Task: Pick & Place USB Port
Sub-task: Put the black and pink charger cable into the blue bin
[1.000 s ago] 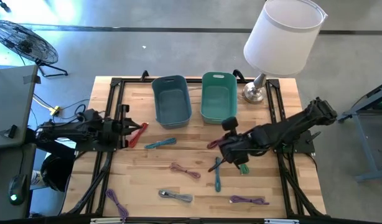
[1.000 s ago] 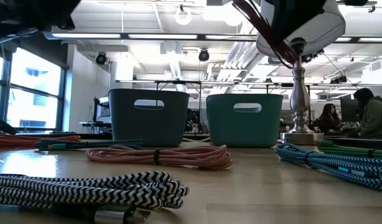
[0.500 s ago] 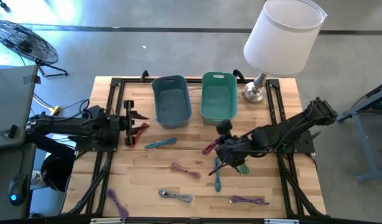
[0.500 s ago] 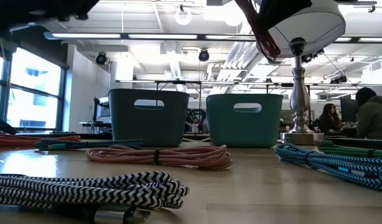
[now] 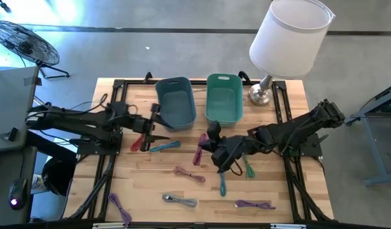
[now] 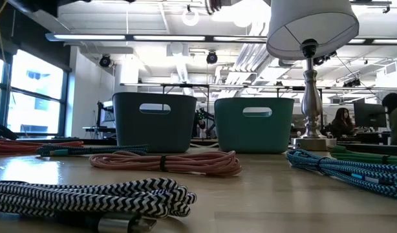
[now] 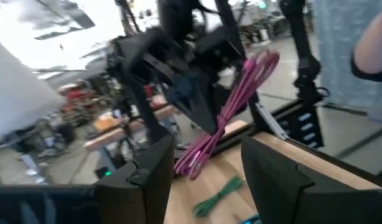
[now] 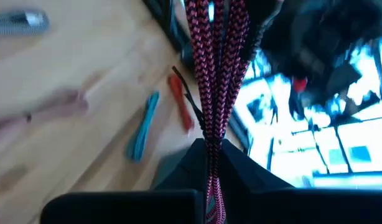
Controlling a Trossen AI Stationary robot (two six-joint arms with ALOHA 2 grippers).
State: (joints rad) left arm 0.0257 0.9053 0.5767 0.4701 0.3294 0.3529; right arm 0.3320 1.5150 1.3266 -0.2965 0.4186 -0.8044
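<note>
Table: wooden boards (image 5: 202, 191) with a black frame, and a big bright room behind.
Right gripper (image 5: 207, 144): fingers pressed together, pinching a pink-and-dark cable (image 5: 201, 149). It hangs above the table, likely so it can go into a bin.
Cable feel: woven, zigzag pattern, folded in a long bundle.
Left gripper (image 5: 158, 123): fingers partly open, holding nothing, just beside the blue bin (image 5: 175, 102). It faces the other arm.
Red cable (image 5: 140, 141): lies flat on the wood near the left gripper.
Bins: the blue bin and a green bin (image 5: 223, 98), smooth plastic, with handle holes.
Lamp (image 5: 288, 38): white shade, shiny metal stand, at the table's back corner.
Other cables: pink, teal, green, purple, grey; all soft coils.
</note>
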